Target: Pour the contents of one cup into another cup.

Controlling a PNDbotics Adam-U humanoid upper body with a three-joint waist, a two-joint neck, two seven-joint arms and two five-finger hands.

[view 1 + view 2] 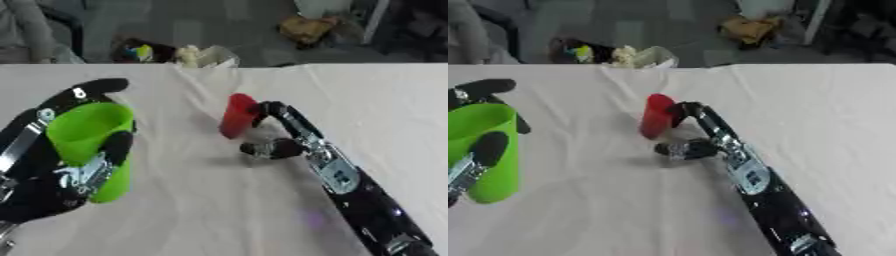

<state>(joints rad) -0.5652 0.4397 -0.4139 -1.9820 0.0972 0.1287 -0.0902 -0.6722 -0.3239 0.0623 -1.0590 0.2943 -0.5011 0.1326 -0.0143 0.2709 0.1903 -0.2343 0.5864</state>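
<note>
Holding green cup point(87, 145) in curled left hand point(52, 185); right hand point(280, 135) just touching tilted red cup point(238, 115), risking slip, spill onto cloth point(219, 210).

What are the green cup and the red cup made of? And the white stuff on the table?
The green cup looks like smooth plastic: one bright, even colour, thin rim. The red cup seems the same, plain and slightly shiny. The table is covered by something that looks like white cloth, since it shows soft creases and wrinkles.
</note>
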